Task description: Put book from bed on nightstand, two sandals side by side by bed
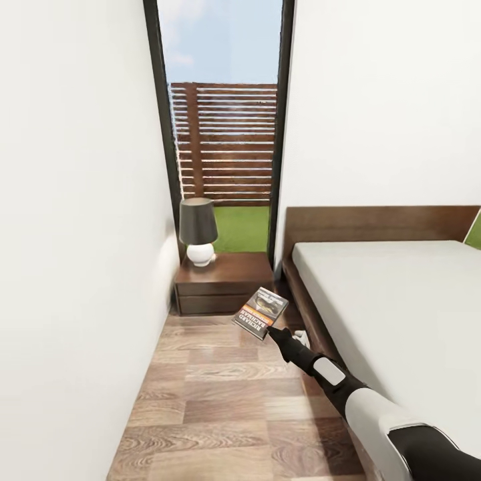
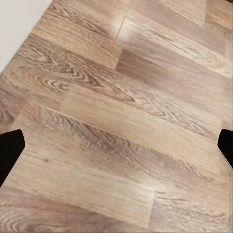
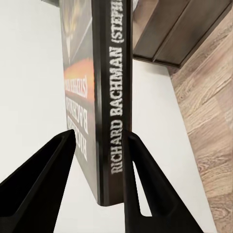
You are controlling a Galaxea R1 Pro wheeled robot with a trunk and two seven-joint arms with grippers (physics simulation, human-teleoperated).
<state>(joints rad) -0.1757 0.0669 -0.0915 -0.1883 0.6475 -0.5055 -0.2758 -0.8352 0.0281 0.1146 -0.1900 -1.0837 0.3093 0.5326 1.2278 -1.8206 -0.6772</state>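
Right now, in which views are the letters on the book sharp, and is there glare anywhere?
Right wrist view: the white spine lettering of the dark grey paperback book is sharp, between the right claw fingers. Head view: the cover text is small and soft. Left wrist view: a pale sheen on the light-brown wood-plank floor.

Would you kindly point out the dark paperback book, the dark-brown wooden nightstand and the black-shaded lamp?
Dark paperback book (image 1: 261,312), head view, front cover.
Dark-brown wooden nightstand (image 1: 230,270), head view, top surface.
Black-shaded lamp (image 1: 198,222), head view, shade.
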